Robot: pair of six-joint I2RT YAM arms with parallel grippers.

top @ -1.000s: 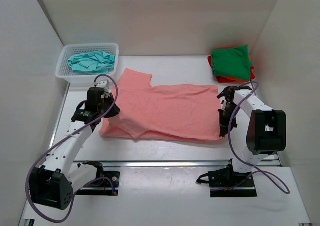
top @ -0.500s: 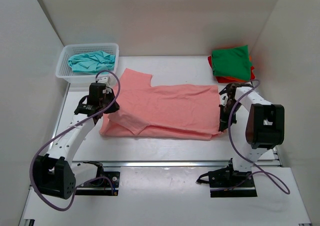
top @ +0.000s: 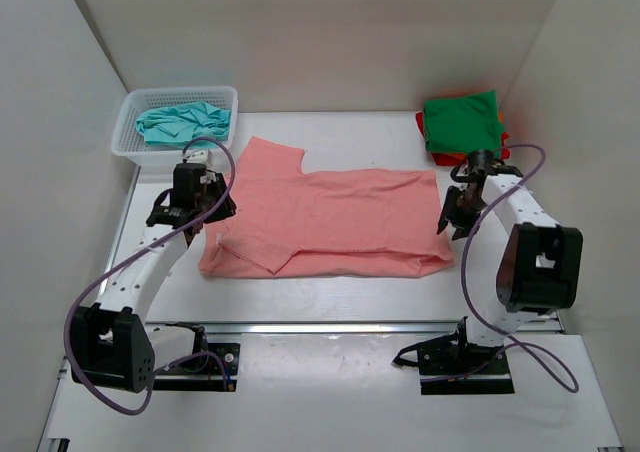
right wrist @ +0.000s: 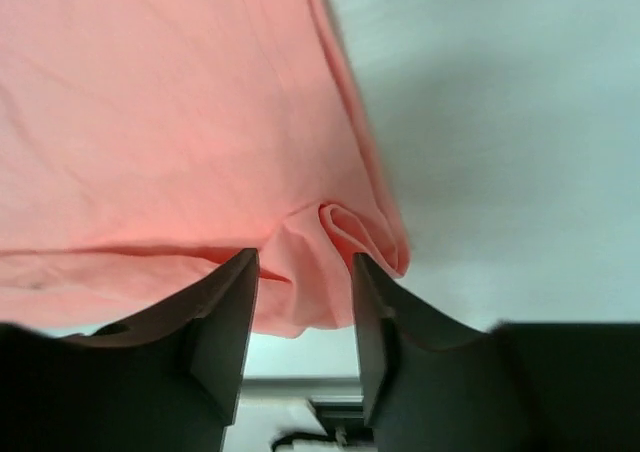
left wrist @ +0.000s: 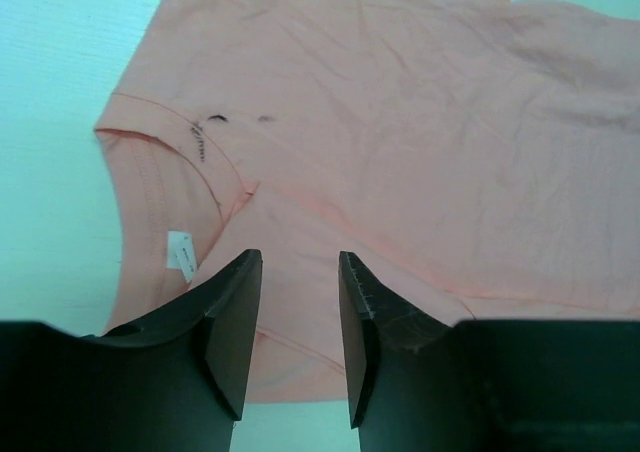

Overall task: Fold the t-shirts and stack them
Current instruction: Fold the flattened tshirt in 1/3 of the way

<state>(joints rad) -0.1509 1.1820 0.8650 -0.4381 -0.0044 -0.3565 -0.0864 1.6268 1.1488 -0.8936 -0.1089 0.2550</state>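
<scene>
Salmon pink t-shirt (top: 340,217) lies spread out; your left gripper (left wrist: 297,262) and right gripper (right wrist: 304,262) stand partly open, holding nothing.

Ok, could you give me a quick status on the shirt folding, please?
Left jaws open, right jaws open, nothing held. Pink shirt flat on table, partly folded. Nothing on it; stack and basket stand apart.
</scene>
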